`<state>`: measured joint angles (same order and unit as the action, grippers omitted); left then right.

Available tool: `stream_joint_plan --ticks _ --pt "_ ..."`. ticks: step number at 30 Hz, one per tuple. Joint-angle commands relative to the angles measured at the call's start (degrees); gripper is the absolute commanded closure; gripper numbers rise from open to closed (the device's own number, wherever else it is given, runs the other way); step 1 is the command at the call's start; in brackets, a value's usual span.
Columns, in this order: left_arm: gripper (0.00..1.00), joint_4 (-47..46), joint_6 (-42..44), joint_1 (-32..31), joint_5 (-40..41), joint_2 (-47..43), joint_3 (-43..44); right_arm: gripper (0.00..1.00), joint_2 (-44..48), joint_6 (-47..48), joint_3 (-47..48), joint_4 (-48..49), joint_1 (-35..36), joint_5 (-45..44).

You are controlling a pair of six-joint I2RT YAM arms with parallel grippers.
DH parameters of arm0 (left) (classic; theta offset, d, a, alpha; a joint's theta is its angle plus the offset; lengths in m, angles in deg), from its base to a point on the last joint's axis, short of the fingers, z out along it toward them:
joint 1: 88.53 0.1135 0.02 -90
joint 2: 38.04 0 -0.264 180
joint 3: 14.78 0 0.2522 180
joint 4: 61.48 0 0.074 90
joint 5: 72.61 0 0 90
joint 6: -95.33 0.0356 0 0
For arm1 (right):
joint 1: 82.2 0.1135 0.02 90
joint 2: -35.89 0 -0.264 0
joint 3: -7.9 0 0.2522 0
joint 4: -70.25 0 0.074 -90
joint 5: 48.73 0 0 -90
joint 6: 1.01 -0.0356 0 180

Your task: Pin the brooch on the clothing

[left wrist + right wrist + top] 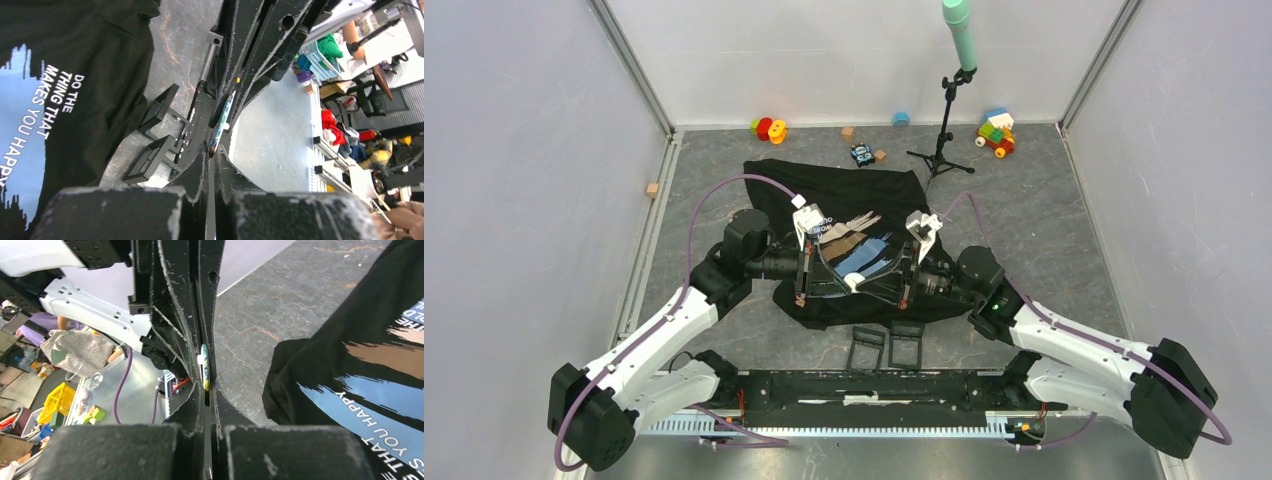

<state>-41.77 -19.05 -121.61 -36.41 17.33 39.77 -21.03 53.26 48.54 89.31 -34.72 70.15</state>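
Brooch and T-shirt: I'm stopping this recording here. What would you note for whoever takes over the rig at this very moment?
Left gripper: shut on one edge of the small flat white-and-blue brooch.
Right gripper: shut on the opposite edge, meeting the left one tip to tip.
Things: the brooch is held off the surface, over the chest print of the black short-sleeved T-shirt with blue and tan brush-stroke print, which lies rumpled on the grey table.
Done: brooch lifted and positioned over the shirt.
Left: pin state not visible; lower the brooch and pin it through the fabric.
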Motion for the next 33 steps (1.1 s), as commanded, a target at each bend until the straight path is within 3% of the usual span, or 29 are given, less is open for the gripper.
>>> stream_joint_plan --ticks 1,19,25,33 --pt "0.98 -3.27 0.39 -1.74 -4.25 -1.42 0.43 1.00 -4.20 2.71 4.00 -9.46 -0.27 -9.74" --pt "0.98 -5.30 -0.30 -2.50 -4.15 -2.04 -0.20 0.97 -11.87 4.68 6.91 -15.68 -0.22 -15.76" --pt "0.98 4.83 5.13 -2.39 6.40 -0.87 2.32 0.79 -7.38 6.72 5.46 -13.12 -0.26 -12.89" --pt "0.98 6.69 6.19 -1.97 8.04 -0.25 2.98 0.29 3.37 9.63 4.20 -14.40 -1.45 -11.25"
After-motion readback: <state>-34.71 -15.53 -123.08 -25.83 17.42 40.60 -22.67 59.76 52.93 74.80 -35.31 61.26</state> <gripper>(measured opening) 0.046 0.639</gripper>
